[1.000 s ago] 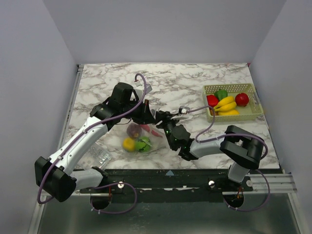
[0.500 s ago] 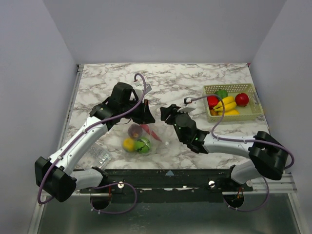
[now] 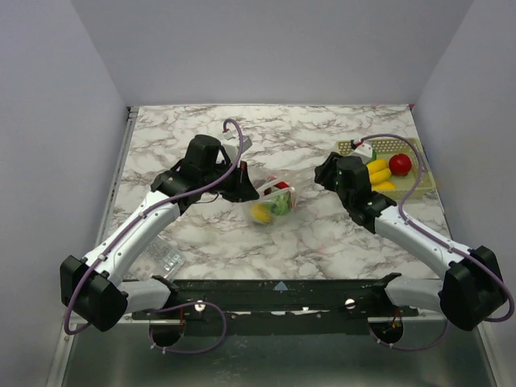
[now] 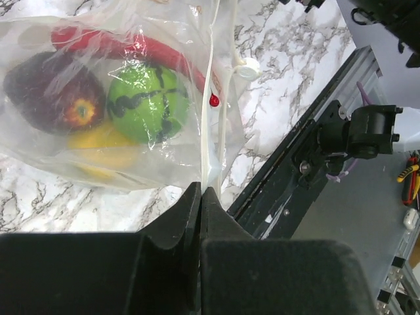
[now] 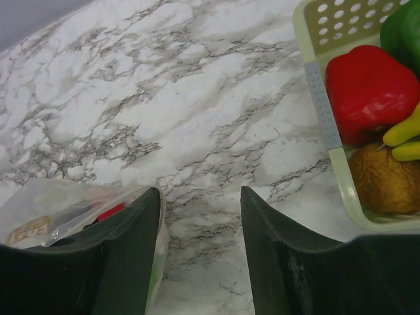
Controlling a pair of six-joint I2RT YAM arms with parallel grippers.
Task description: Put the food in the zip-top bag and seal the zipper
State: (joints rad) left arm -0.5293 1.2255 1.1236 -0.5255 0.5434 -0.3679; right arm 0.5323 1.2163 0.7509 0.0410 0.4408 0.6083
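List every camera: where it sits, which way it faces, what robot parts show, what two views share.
Top external: above and behind the bases, looking down on the marble table; both arms show.
Left wrist: looking past the shut left gripper at the zip-top bag it pinches.
Right wrist: looking down between the fingers of the open right gripper at marble and the basket.
Shared: both wrist views show the bag.
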